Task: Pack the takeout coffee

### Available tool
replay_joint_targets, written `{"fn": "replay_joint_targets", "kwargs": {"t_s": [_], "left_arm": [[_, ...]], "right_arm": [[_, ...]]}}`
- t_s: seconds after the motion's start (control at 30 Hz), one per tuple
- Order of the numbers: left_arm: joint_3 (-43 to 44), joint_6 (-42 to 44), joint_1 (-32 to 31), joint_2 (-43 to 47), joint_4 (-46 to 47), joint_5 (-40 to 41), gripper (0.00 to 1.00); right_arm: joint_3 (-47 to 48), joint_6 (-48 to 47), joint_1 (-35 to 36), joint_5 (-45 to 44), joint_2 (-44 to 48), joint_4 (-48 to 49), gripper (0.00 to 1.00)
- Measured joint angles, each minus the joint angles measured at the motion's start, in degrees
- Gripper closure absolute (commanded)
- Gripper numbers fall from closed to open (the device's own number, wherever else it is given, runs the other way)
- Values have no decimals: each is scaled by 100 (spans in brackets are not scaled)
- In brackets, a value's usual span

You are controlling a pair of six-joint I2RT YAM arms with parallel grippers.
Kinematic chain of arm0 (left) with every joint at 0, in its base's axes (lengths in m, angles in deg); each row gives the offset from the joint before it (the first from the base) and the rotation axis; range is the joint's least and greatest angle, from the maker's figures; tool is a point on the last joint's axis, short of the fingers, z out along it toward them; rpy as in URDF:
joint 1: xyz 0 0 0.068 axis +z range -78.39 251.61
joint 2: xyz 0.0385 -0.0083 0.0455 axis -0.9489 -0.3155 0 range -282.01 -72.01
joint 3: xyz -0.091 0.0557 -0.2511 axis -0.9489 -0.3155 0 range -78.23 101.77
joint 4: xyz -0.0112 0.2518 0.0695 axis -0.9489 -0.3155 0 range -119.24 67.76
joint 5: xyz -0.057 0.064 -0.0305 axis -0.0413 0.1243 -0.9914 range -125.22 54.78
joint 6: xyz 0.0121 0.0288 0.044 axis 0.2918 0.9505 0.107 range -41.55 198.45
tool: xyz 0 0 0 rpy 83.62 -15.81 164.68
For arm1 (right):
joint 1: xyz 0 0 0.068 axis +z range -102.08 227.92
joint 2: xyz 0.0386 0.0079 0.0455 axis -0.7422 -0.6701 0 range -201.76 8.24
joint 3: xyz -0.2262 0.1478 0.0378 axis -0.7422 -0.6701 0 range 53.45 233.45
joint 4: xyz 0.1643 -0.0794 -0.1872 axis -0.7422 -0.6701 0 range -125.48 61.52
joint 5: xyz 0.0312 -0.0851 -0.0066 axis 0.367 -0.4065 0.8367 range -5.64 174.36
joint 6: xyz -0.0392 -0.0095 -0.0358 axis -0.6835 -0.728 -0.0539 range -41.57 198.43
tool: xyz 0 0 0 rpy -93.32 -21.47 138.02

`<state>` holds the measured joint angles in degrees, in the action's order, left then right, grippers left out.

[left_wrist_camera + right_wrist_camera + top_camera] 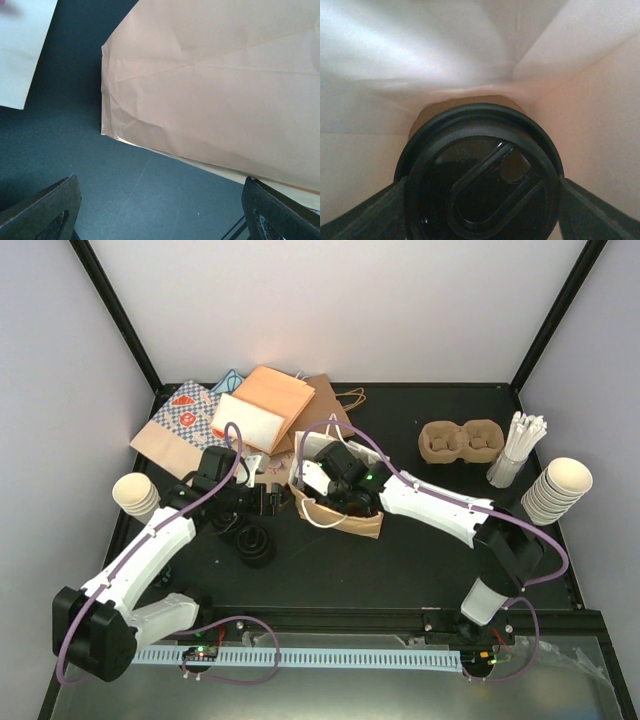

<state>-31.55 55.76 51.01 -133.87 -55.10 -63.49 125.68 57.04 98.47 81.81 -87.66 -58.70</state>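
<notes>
The paper cup capped with a round black plastic lid (480, 150) is being released by the right gripper (480, 210), a finger on either side of the lid, deep inside the brown paper bag (345, 518). The lid is being presented flat-on to the right wrist camera, so the cup's long axis is judged to be running straight ahead of that hand, into the bag. The left gripper (157, 195) is being shown spread wide with nothing between its fingers, facing the side of the same brown paper bag (225, 90). From overhead the cup is being hidden by arm and bag. Only that view is showing the brown moulded-pulp two-cup carrier (460, 440), well apart to the right, with no cup in it.
</notes>
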Motion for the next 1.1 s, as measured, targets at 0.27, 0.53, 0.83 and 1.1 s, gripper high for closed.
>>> {"fn": "replay_joint_targets", "kwargs": {"t_s": [0.27, 0.53, 0.83, 1.1], "left_arm": [[0, 4, 0, 125, -79, 17, 9], [9, 74, 0, 256, -229, 118, 9], [83, 138, 0, 321, -400, 173, 8], [133, 210, 0, 413, -509, 256, 7]], "right_arm": [[-4, 74, -17, -146, 212, -260, 0], [-4, 70, -15, -142, 667, -474, 0], [-31, 72, -15, -146, 931, -529, 0], [-74, 74, -15, -129, 1432, -529, 0]]}}
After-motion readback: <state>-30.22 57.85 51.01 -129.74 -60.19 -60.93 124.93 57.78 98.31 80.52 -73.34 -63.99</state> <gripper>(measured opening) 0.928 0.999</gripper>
